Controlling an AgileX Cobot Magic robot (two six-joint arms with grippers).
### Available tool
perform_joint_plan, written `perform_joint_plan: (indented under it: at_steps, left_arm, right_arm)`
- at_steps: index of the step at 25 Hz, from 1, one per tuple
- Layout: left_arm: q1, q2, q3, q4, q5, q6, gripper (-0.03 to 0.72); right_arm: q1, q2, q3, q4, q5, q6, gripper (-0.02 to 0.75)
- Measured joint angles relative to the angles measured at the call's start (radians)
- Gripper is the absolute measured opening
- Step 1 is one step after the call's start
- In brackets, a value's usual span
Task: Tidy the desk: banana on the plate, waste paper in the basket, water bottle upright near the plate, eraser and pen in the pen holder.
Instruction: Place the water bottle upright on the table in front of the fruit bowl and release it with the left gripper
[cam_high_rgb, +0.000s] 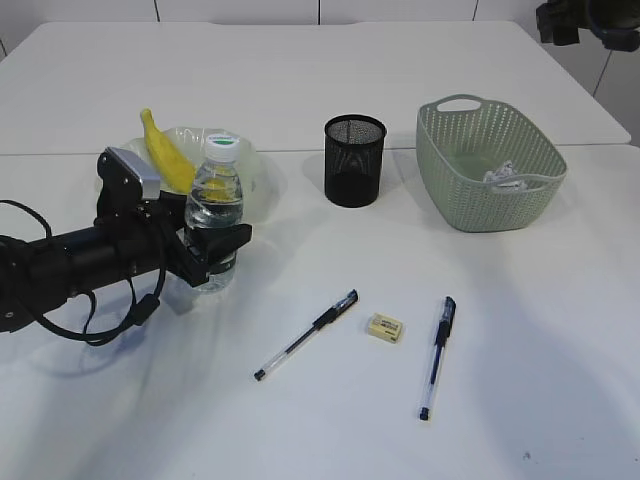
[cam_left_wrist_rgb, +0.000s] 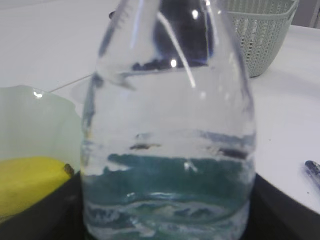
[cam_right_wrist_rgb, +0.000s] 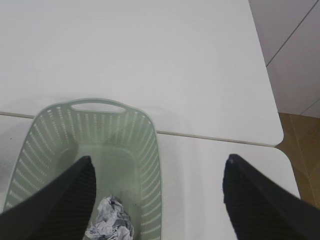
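1. Exterior view: left tool (cam_high_rgb: 214, 255) sits around the lower body of the bottle (cam_high_rgb: 214, 200), which stands upright on the desk (cam_high_rgb: 520, 380) just beside the plate (cam_high_rgb: 255, 170).
2. Left tool state: jaws flank the bottle; the frames do not show whether the pads press it or stand clear, so grip cannot be confirmed.
3. Right tool (cam_right_wrist_rgb: 157, 192): jaws spread wide, holding nothing, hovering above the basket (cam_right_wrist_rgb: 150, 150).
4. Placed items: banana (cam_high_rgb: 165, 150) lies on the plate; paper (cam_right_wrist_rgb: 110, 220) lies in the basket.
5. Remaining items: two pens (cam_high_rgb: 305, 335) (cam_high_rgb: 438, 355) and the eraser (cam_high_rgb: 384, 327) lie on the desk, apart from the holder (cam_high_rgb: 354, 160).
6. Risk, bottle: withdrawing the left tool with one pad dragging would likely tip the bottle onto the plate or toward the pens.
7. Risk, plate: a sideways retreat could nudge the plate and roll the banana off.
8. Risk, pens: thin, flat bodies may slip from a shallow pinch.
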Motion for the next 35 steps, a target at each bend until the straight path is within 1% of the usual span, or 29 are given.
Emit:
perform_joint_plan:
  at_steps: [13, 23, 29, 35]
  left_arm:
    - [0.000, -0.007, -0.001, -0.002, -0.011, 0.000, 0.543]
    - [0.000, -0.067, -0.001, 0.004, -0.011, 0.000, 0.543]
    - [0.000, -0.090, -0.001, 0.011, -0.011, -0.022, 0.544]
    - [0.000, -0.120, -0.001, 0.013, 0.008, -0.030, 0.584]
  right_arm:
    - [0.000, 0.000, 0.000, -0.002, -0.002, 0.000, 0.587]
    - [0.000, 0.000, 0.000, -0.002, -0.002, 0.000, 0.587]
    - [0.000, 0.000, 0.000, -0.002, -0.002, 0.000, 0.587]
    - [0.000, 0.000, 0.000, -0.002, -0.002, 0.000, 0.587]
